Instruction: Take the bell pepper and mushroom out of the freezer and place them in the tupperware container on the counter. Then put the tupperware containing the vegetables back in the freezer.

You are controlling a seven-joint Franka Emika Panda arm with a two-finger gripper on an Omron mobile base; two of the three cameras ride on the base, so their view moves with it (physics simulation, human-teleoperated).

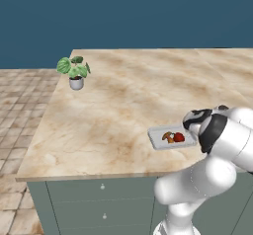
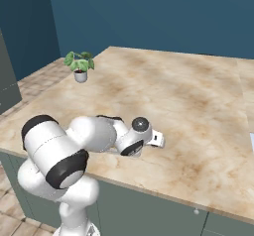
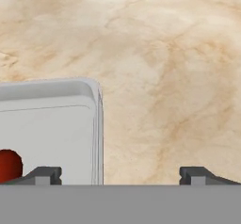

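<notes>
Fingertips point(image 3: 44, 175) spread wide, my gripper point(image 3: 120, 176) holding nothing, straddling the tupperware container point(image 3: 56, 124) rim; bell pepper point(image 1: 179, 137) and mushroom point(image 1: 168, 137) inside, on the counter point(image 1: 123, 105).

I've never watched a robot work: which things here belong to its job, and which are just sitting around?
Part of the job:
- tupperware container
- bell pepper in it
- mushroom in it
- counter underneath
- open gripper straddling the container's rim

Just sitting around:
- potted plant

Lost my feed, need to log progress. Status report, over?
Gripper open, fingers straddling the tupperware container rim. Bell pepper and mushroom inside it, on the counter. Nothing in the way.
</notes>
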